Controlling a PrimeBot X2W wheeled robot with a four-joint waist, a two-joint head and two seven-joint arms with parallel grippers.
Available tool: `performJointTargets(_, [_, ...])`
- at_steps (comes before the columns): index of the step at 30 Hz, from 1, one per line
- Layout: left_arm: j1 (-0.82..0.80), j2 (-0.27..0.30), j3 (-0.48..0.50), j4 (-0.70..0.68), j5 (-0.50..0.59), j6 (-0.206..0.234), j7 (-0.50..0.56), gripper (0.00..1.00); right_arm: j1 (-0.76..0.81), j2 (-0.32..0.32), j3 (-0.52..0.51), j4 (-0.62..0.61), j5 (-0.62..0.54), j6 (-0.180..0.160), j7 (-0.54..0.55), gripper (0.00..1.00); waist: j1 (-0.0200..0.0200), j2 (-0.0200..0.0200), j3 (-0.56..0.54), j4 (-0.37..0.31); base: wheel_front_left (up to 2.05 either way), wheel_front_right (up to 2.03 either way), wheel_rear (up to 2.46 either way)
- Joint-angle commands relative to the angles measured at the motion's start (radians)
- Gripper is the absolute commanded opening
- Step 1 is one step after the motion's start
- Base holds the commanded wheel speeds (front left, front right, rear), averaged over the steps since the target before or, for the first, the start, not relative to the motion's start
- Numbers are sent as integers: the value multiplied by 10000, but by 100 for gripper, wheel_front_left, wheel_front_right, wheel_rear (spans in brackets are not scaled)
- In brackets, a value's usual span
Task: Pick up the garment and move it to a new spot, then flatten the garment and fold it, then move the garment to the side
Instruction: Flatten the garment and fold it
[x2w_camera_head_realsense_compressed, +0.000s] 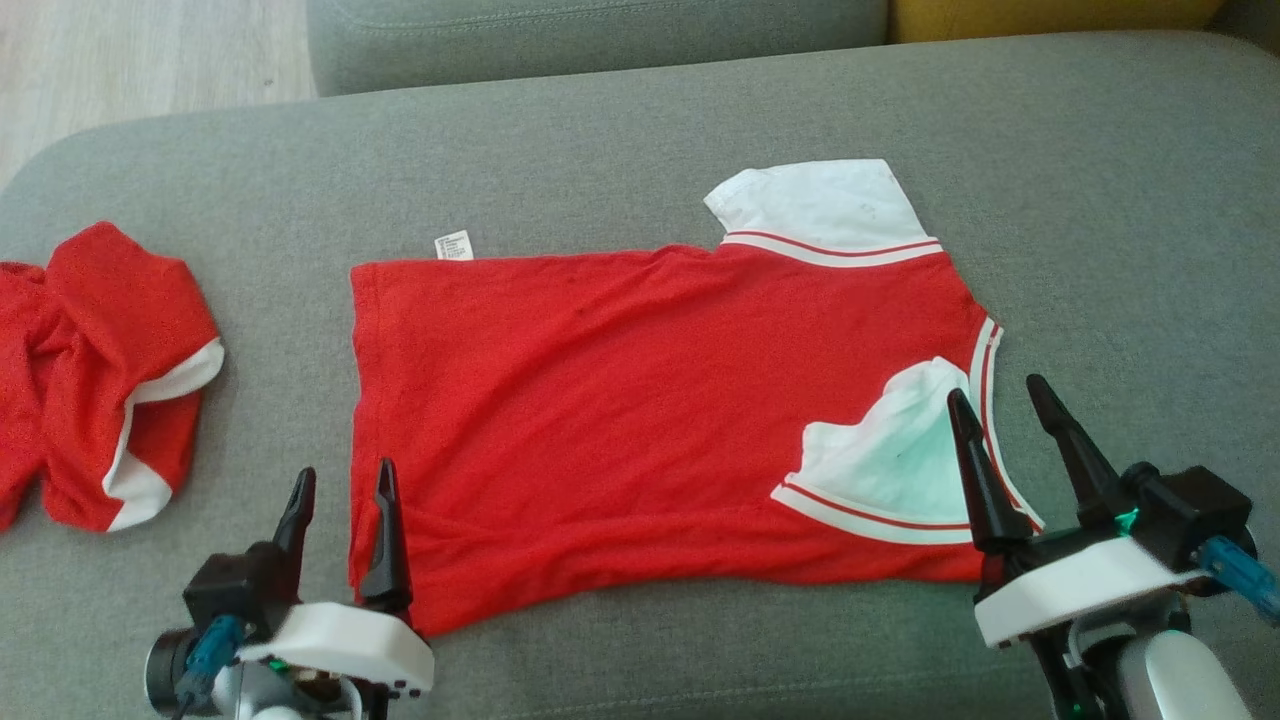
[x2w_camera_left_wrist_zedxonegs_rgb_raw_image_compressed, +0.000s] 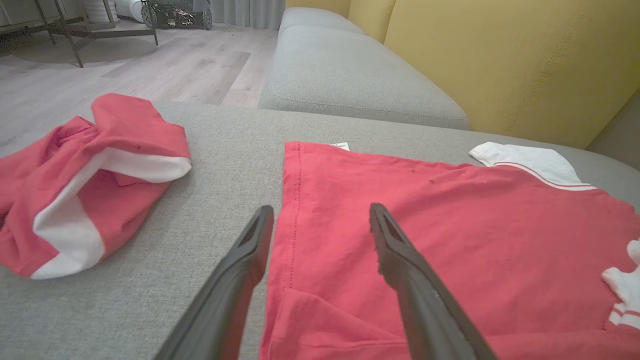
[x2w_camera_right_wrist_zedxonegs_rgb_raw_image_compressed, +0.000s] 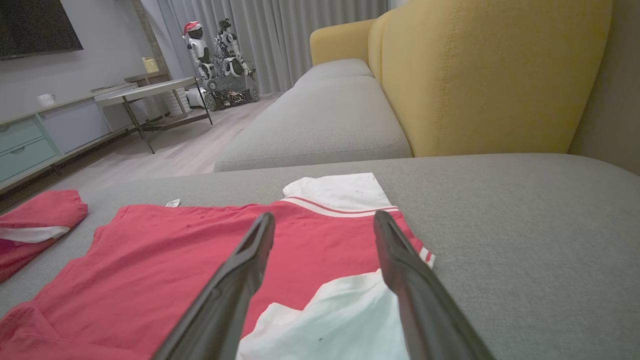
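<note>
Item: red garment (x2w_camera_head_realsense_compressed: 640, 400) with white, red-striped sleeves, laid flat across the middle of the grey cushion (x2w_camera_head_realsense_compressed: 640, 150), hem toward the cushion's left; far sleeve (x2w_camera_head_realsense_compressed: 820, 205) spread toward the cushion's far side, near sleeve (x2w_camera_head_realsense_compressed: 890, 450) folded back onto the red cloth. Attending: left gripper (x2w_camera_head_realsense_compressed: 345, 478) at the cushion's near-left, fingers spread apart and empty, straddling the hem edge; right gripper (x2w_camera_head_realsense_compressed: 1000, 388) at the cushion's near-right, fingers likewise parted, holding nothing, over the near sleeve. Also: second red-and-white garment (x2w_camera_head_realsense_compressed: 100, 370), crumpled at the cushion's left end.
</note>
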Motion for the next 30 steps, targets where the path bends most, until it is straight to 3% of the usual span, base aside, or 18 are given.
performJointTargets(1, [-233,114,287,-433,140,105,-11,100,-160,-72,199,-465,-90,-9,51,100,0,-1,-17,16,0,0,0])
performJointTargets(12, [-203,135,140,-635,133,168,144,100,-93,-23,144,-551,-71,-9,262,100,0,-1,14,90,0,0,0])
performJointTargets(17, [-1184,139,53,-174,-53,-147,358,100,-233,34,22,-574,4,-9,284,100,0,-1,425,172,0,0,0])
performJointTargets(23, [-3792,182,120,1523,-366,-754,641,100,-713,48,97,-602,65,-9,260,100,0,-1,1238,79,0,0,0])
performJointTargets(30, [-6569,358,395,4559,-747,-1257,916,100,-1337,13,414,-394,193,-9,92,100,0,-1,2025,-254,0,0,0])
